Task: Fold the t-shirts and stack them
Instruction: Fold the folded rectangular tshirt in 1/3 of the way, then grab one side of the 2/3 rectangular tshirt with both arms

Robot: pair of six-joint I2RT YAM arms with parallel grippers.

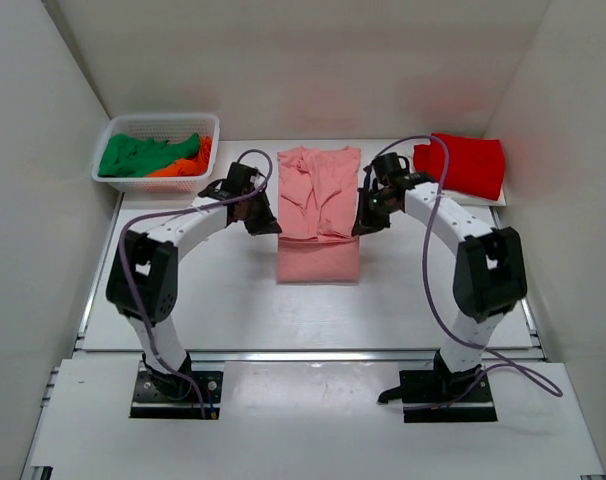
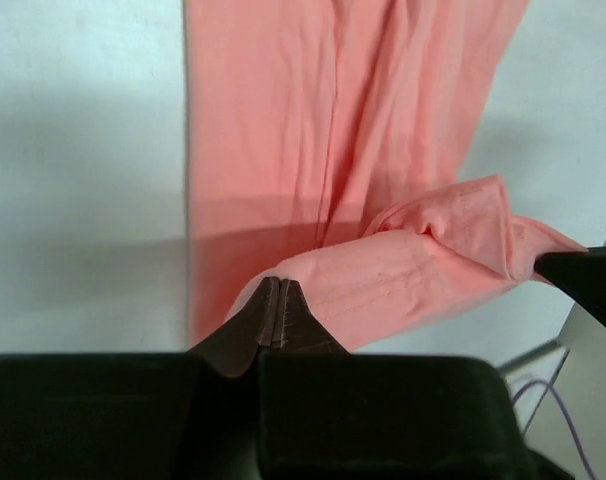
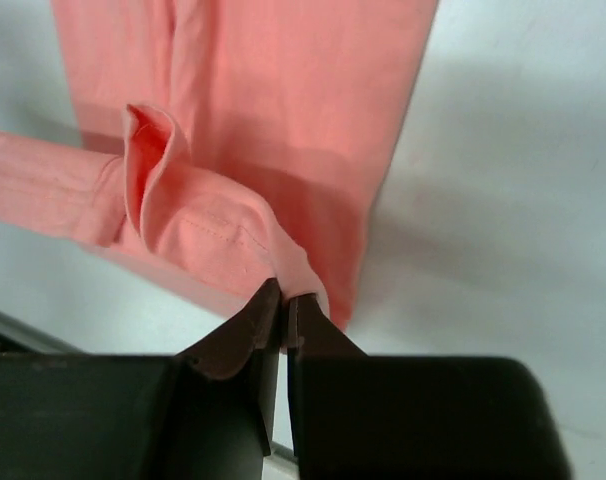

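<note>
Folding the salmon-pink t-shirt (image 1: 318, 195), spread on the surface (image 1: 223, 300) between the two claws, seems the step in hand. The left claw (image 1: 263, 218) and right claw (image 1: 366, 218) are each clamped on a raised edge fold. Next, both should carry it over evenly. Both arms arch inward, elbows outward.

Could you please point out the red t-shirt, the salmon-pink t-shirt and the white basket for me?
red t-shirt (image 1: 468, 165), top external view, middle of the folded cloth.
salmon-pink t-shirt (image 1: 318, 262), top external view, its flat near part.
white basket (image 1: 163, 125), top external view, its far mesh wall.
</note>
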